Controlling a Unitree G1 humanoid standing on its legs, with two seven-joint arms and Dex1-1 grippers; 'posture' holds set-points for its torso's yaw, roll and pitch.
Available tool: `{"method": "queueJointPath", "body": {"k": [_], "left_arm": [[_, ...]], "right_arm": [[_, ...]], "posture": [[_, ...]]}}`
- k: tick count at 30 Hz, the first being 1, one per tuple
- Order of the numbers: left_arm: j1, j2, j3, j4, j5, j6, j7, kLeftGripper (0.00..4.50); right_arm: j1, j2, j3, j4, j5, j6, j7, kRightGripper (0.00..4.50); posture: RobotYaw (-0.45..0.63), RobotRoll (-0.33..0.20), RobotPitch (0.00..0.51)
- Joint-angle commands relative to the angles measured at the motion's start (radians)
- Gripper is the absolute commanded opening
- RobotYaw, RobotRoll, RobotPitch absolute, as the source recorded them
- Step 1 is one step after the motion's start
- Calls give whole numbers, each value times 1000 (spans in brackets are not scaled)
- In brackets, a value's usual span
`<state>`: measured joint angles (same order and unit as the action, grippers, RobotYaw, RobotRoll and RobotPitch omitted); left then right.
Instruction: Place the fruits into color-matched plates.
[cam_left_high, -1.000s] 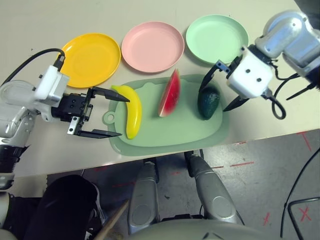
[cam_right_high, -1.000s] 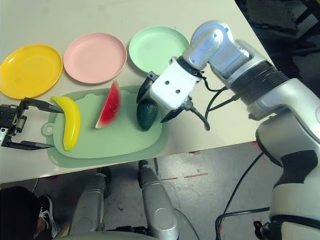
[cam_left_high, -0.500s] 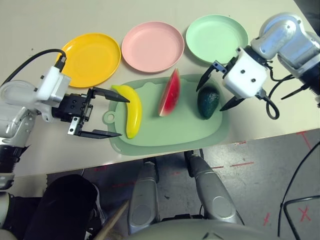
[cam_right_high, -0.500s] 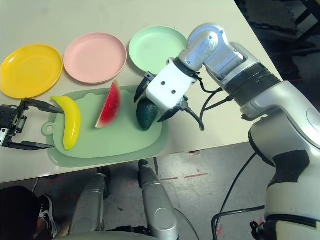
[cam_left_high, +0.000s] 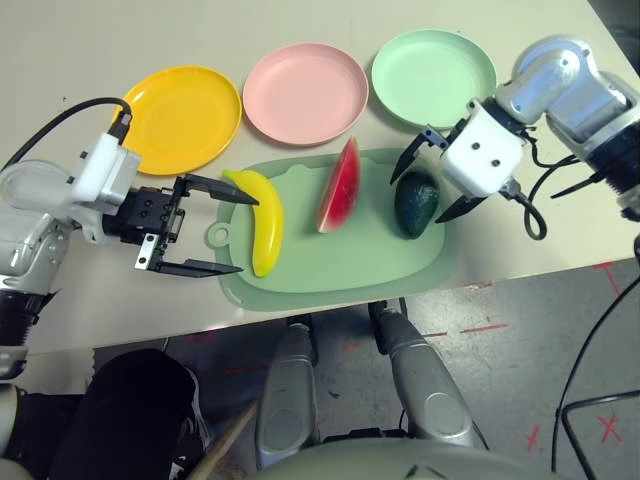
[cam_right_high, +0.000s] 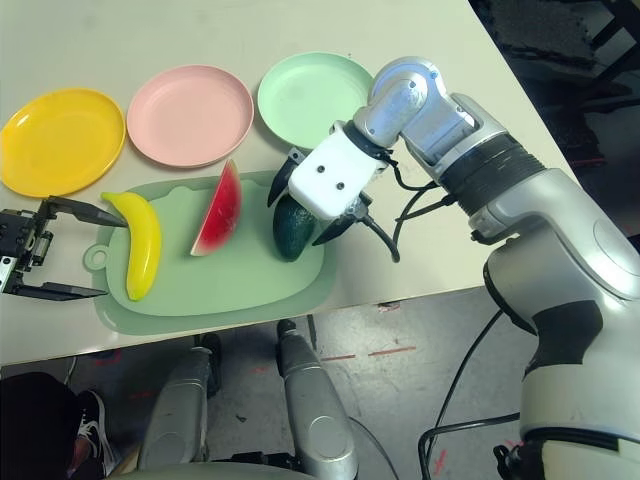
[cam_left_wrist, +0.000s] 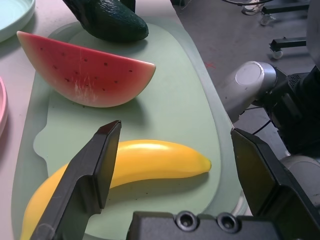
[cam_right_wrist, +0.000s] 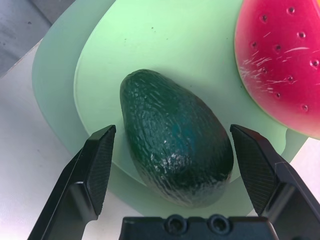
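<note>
Three fruits lie on a pale green cutting board (cam_left_high: 340, 262): a yellow banana (cam_left_high: 262, 220) at the left, a red watermelon wedge (cam_left_high: 340, 187) in the middle, a dark green avocado (cam_left_high: 416, 203) at the right. Behind the board sit a yellow plate (cam_left_high: 182, 115), a pink plate (cam_left_high: 305, 92) and a mint green plate (cam_left_high: 433, 77), all bare. My left gripper (cam_left_high: 218, 228) is open beside the banana, one finger above its far end. My right gripper (cam_left_high: 428, 187) is open, its fingers either side of the avocado (cam_right_wrist: 175, 137) without touching it.
The board's near edge lies close to the table's front edge (cam_left_high: 300, 318). Bare table (cam_left_high: 100, 40) stretches behind the plates. A black cable (cam_left_high: 60, 125) runs from my left wrist.
My right gripper has moved left and down over the avocado, so its fingers now straddle it. The left arm and the fruits have stayed where they were.
</note>
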<state>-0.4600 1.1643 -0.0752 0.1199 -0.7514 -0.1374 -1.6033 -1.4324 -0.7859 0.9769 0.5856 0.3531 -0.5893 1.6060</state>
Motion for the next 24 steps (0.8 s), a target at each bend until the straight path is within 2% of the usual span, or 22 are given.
{"method": "queueJointPath", "body": {"k": [1,6,9,12,13,24], "left_arm": [[9,19,-16,8,7,-13,-11,4462],[9,22,-20,13,9,-20,-11,4462],[6,23,-22,17,9,-25,-11,4500],[-4,26,-22,30,9,-31,-11,4500],[-7,27,-23,33,10,-32,-11,4500],[-13,29,-32,60,6,-51,-11,4500]], "right_arm": [[13,4,-13,-5,-9,-7,8,4500],[14,2,-8,-8,-4,0,8,4500],[14,0,-5,-9,-1,1,8,4034],[15,-1,-5,-9,1,3,8,3022],[15,-2,-5,-9,1,2,8,2954],[0,-4,-4,7,8,4,8,2954]], "posture": [[-35,0,426],[-39,0,428],[-39,0,428],[-39,0,428],[-37,0,428],[-41,0,427]]}}
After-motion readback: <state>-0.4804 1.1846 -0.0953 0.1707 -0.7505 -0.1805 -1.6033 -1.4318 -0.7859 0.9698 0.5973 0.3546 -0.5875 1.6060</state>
